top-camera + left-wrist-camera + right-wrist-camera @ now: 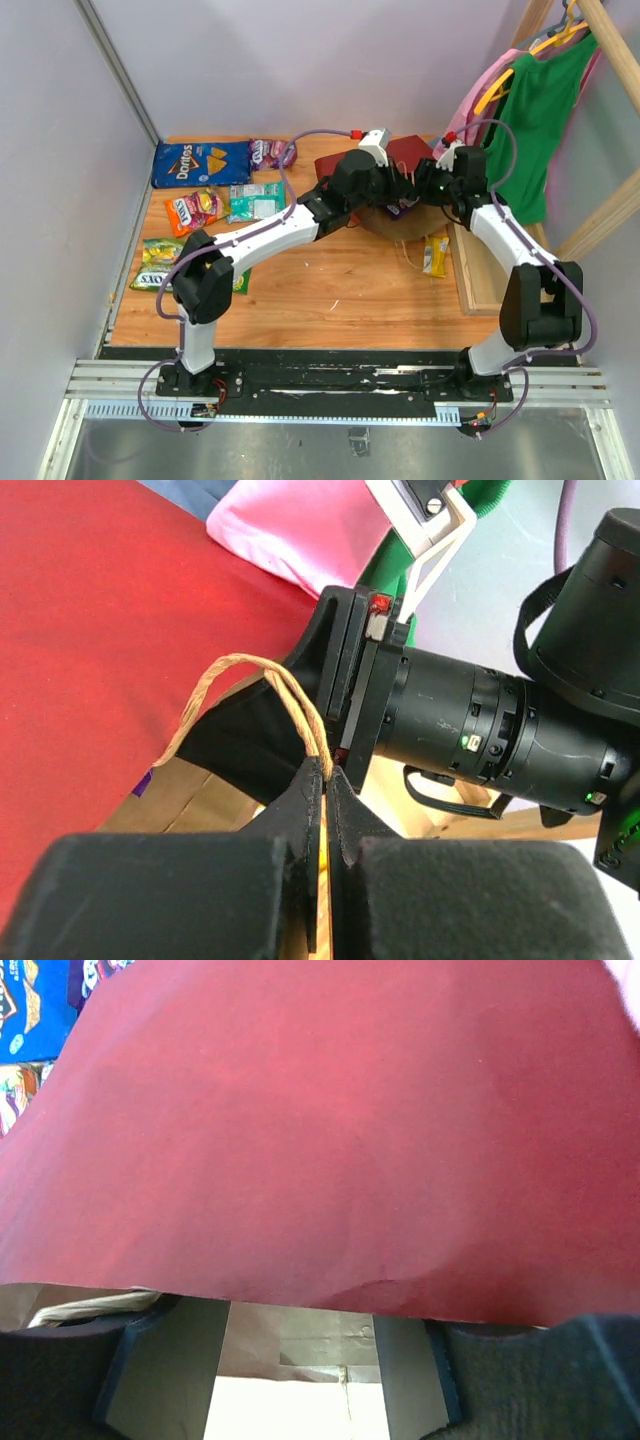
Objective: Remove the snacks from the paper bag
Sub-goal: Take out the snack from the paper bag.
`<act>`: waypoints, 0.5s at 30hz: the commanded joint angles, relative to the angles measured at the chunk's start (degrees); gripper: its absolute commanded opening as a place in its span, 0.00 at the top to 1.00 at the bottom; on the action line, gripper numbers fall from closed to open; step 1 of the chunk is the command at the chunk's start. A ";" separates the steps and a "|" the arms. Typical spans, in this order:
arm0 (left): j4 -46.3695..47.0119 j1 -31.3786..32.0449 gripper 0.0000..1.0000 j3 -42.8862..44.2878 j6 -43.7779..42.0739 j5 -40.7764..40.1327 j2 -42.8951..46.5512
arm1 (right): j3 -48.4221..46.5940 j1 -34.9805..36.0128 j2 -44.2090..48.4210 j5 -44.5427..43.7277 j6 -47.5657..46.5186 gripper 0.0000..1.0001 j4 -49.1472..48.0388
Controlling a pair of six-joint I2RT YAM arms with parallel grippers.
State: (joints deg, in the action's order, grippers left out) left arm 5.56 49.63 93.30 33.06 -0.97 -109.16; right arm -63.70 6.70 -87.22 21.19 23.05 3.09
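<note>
The left pincer [325,780] is pinching the twisted handle [232,666] of the red paper bag [100,630]. The right pincer [300,1335] stands spread at the bag's brown-lined mouth, red paper filling its view. Far left on the desk [330,290] a blue bag [200,163] reads "Doritos"; print on the smaller packets [200,212] beside it is illegible.

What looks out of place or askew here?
The yellow packet lies alone by the wooden rack base, apart from the other snacks grouped at left. The paper bag is held by one twisted handle, pinched in the left end effector.
</note>
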 commanded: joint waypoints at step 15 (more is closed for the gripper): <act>5.40 0.21 0.99 3.34 4.21 3.17 -5.49 | 39.88 -1.16 19.30 -10.50 35.72 0.34 -35.06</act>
State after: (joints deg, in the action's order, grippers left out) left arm 7.92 49.65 95.72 35.57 -0.19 -113.43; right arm -30.13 4.54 -71.02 20.03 45.87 -16.71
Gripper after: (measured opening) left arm 0.014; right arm 0.661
